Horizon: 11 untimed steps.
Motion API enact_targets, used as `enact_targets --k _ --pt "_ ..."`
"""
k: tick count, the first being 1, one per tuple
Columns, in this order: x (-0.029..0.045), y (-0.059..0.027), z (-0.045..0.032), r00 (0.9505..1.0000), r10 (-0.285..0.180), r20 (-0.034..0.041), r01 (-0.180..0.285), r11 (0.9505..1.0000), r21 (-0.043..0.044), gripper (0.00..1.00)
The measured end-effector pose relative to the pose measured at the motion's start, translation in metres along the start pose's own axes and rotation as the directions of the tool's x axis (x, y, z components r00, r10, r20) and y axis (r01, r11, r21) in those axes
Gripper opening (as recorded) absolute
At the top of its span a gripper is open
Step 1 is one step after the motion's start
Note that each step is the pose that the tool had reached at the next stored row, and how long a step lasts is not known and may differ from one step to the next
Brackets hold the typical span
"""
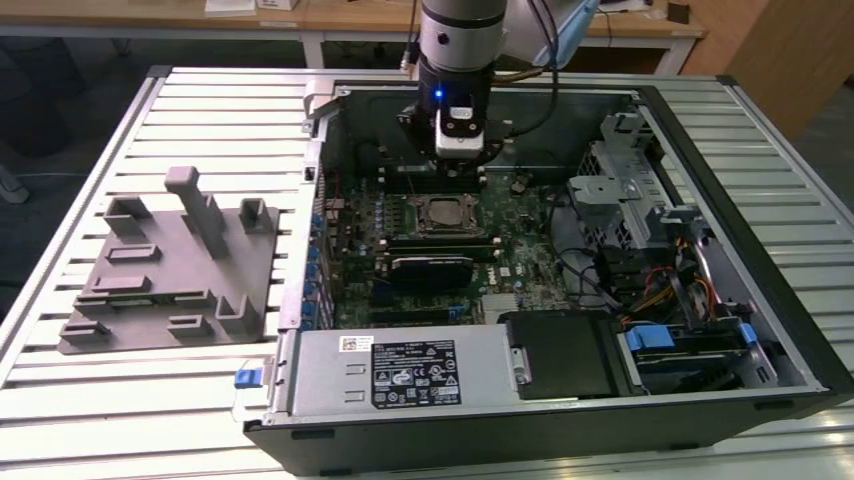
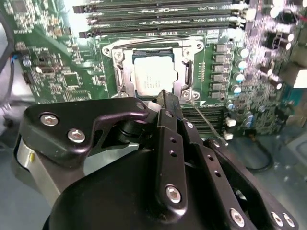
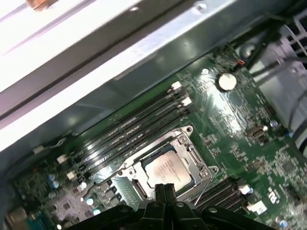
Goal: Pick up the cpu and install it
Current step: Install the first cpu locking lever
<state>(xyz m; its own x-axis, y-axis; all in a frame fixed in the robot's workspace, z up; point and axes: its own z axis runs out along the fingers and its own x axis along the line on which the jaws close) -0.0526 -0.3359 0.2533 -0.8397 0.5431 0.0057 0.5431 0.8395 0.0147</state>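
1. CPU, small flat square chip with silvery-grey metal top (image 2: 152,75): seated in the square metal-framed socket (image 2: 120,76) of the green motherboard (image 2: 57,67), inside the open black computer case (image 1: 787,330). No long axis; its edges run square to the frame. In the first wrist view it lies at (image 3: 165,168).

2. Grey moulded fixture tray with upright posts (image 1: 167,270): on the slatted metal desk (image 1: 80,160), at the exterior view's left, well apart from the case.

3. Hand, black two-fingered, on a silver-grey arm (image 1: 458,148): hangs over the motherboard, just beyond the socket toward the far wall of the case in the exterior view. Fingertips (image 2: 165,101) are pressed together and carry nothing.

4. Key relation: in both wrist views the chip lies just past the fingertips, near but apart from them, and below the hand.

5. Long black memory slots (image 2: 158,21): beyond the socket in the second wrist view.

6. Judgement: chip already sits in its socket.
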Motion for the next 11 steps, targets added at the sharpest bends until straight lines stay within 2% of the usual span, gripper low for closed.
enact_targets --k 4,5,6,11 --pt "0.0 0.0 0.0003 0.9973 -0.073 -0.0011 0.073 0.9973 0.0004 0.11" --pt "0.0 0.0 0.0005 0.991 -0.134 -0.002 0.134 0.991 0.0006 0.11" --pt "0.0 0.0 0.0008 0.9802 -0.198 -0.003 0.198 0.9802 0.0008 0.11" --pt "0.0 0.0 0.0012 0.9583 -0.286 -0.0044 0.286 0.9583 0.001 0.11"
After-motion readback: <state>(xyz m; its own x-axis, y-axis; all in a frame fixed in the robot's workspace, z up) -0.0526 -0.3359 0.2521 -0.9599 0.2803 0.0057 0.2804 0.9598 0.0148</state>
